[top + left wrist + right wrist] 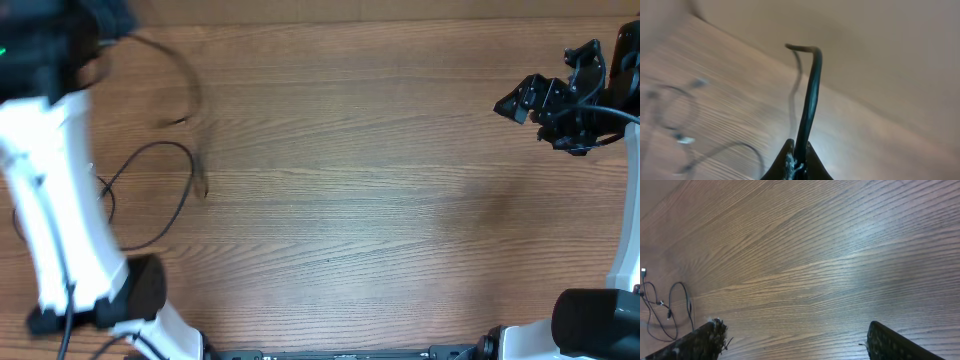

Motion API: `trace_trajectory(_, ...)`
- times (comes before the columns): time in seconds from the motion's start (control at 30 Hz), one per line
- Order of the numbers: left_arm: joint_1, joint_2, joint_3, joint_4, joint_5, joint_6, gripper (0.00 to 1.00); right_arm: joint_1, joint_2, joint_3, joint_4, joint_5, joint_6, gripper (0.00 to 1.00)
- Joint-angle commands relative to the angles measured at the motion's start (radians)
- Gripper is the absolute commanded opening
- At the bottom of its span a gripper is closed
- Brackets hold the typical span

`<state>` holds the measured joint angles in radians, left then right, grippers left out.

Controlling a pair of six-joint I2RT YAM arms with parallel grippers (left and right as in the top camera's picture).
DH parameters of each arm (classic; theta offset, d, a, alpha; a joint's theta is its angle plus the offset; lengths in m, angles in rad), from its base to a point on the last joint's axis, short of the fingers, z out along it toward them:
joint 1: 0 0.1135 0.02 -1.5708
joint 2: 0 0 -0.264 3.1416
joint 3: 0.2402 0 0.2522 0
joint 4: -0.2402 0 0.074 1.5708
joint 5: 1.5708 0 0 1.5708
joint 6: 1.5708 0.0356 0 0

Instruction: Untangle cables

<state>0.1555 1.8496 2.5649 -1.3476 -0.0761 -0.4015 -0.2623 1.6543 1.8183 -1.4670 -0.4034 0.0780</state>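
on my overhead feed i see a wooden table (350, 200) filling almost the whole frame. its surface is mid-brown, with fine grain lines running left to right. a plain, lighter tan strip (350, 8) runs along the far edge of the table at the top of that feed. on the left wrist feed the table top meets a smooth beige wall (890, 50) along a straight diagonal line. the wall is featureless and slightly blurred. on the right wrist feed the grain shows sharply, with a pale sheen across the middle of the surface.
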Motion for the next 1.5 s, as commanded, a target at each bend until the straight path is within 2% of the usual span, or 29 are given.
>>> trace_trajectory(0.0, 0.133, -0.057, -0.001, 0.001, -0.008, 0.044, 0.04, -0.001, 0.000, 0.000, 0.002, 0.002, -0.008, 0.89)
trace_trajectory(0.27, 0.475, -0.126, -0.001, 0.021, 0.028, 0.038, 0.04, -0.001, 0.000, 0.000, 0.002, 0.002, -0.008, 0.89)
trace_trajectory(0.4, 0.550, -0.120, -0.004, 0.020, 0.058, 0.035, 0.04, -0.001, 0.000, 0.000, -0.003, 0.002, -0.008, 0.89)
trace_trajectory(0.57, 0.559, -0.100, -0.004, 0.004, 0.013, 0.036, 0.04, -0.001, 0.000, 0.000, -0.006, 0.002, -0.004, 0.89)
trace_trajectory(1.17, 0.559, -0.040, -0.005, -0.067, 0.013, 0.040, 0.04, -0.001, 0.000, 0.000, -0.039, 0.002, -0.004, 0.89)
trace_trajectory(1.23, 0.559, -0.039, -0.005, -0.076, 0.014, 0.040, 0.07, -0.001, 0.000, 0.000, -0.039, 0.002, -0.004, 0.89)
trace_trajectory(1.27, 0.559, -0.039, -0.005, -0.082, 0.014, 0.040, 0.11, -0.001, 0.000, 0.000, -0.039, 0.002, -0.004, 0.89)
trace_trajectory(1.3, 0.558, -0.039, -0.005, -0.086, 0.014, 0.040, 0.27, -0.001, 0.000, 0.000, -0.039, 0.002, -0.004, 0.89)
trace_trajectory(1.33, 0.558, -0.039, -0.005, -0.089, 0.016, 0.039, 0.48, -0.001, 0.000, 0.000, -0.039, 0.002, -0.004, 0.89)
trace_trajectory(1.37, 0.558, -0.039, -0.006, -0.093, 0.026, 0.040, 0.77, -0.001, 0.000, 0.000, -0.039, 0.002, -0.004, 0.89)
trace_trajectory(1.4, 0.558, -0.039, -0.006, -0.096, 0.039, 0.040, 0.83, -0.001, 0.000, 0.000, -0.039, 0.002, -0.004, 0.89)
trace_trajectory(1.47, 0.558, -0.039, -0.006, -0.097, 0.090, 0.058, 0.86, -0.001, 0.000, 0.000, -0.039, 0.002, -0.004, 0.89)
